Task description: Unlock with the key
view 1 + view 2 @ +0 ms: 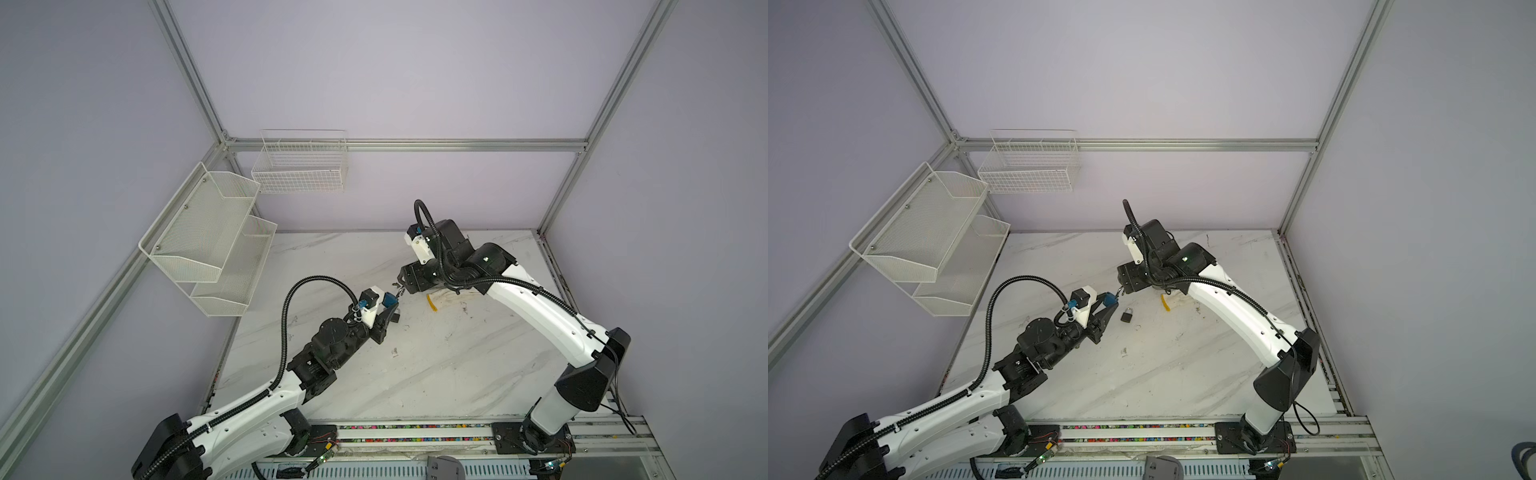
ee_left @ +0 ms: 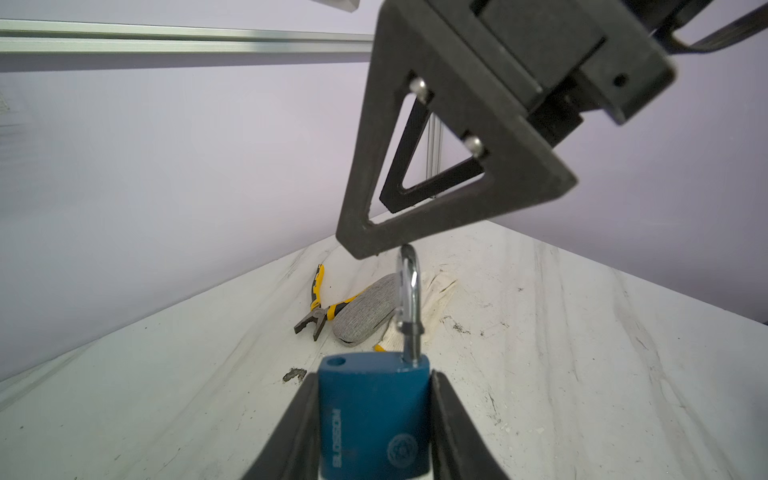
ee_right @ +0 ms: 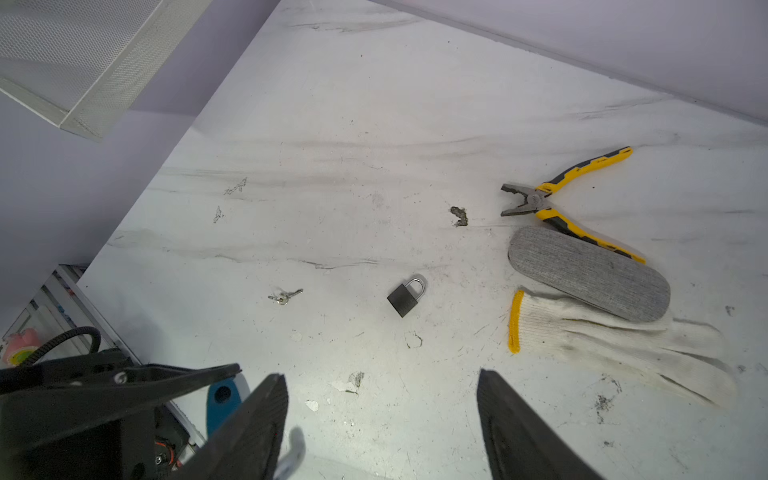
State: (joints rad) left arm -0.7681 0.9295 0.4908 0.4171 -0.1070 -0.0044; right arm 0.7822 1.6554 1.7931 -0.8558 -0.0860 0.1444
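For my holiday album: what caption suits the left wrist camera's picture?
Left gripper clamps a blue padlock, its shackle swung open at the right gripper's tip; pliers lie on the table beyond.

Lavender walls, carrying white mesh shelves, enclose a scuffed marble-look tabletop.

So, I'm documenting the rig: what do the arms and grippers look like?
The left arm and right arm are white shells with black joints, each with a black ribbed cable. The left gripper and right gripper are black, with triangular open-frame fingers.
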